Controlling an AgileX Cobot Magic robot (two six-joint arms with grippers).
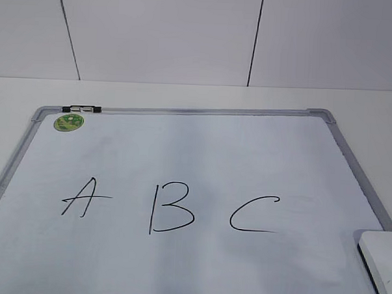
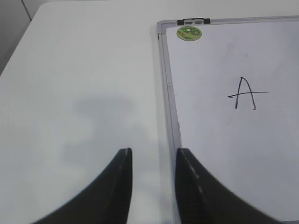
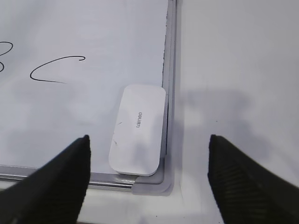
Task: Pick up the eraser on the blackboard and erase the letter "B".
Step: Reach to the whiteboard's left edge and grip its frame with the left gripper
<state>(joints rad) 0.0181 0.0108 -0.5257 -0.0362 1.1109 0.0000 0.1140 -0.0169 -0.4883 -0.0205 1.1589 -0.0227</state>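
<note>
- The eraser (image 3: 138,130) lies flat on the blackboard (image 1: 177,270) in its near right corner, its long side against the right frame and its near end close to the bottom frame; only its corner (image 1: 380,259) shows at the lower right edge of the exterior view.
- The left pincer (image 2: 152,170) hangs over the white surface (image 2: 79,84) just off the board's left edge, its two dark fingers (image 2: 119,177) a small way apart and holding nothing; one finger overlaps the grey frame in the wrist view.
- A round green sticker (image 1: 68,122) sits in the board's far left corner, just below a small black and silver clip (image 1: 81,108) on the top frame.
- The letter "A" (image 1: 83,197) stands toward the left edge of the board, in black marker.
- The letter "B" (image 1: 172,208) sits in the middle of the board, whole and unsmeared, its upright stroke drawn a little apart from the two bows.
- The letter "C" (image 1: 253,214) comes next toward the right edge, between the "B" and the eraser, well apart from the eraser.
- The right pincer (image 3: 149,168) hovers above the eraser, spread wide and empty, one finger (image 3: 60,179) over the board's near edge and the other over the bare surface past the right frame; neither touches the eraser.
</note>
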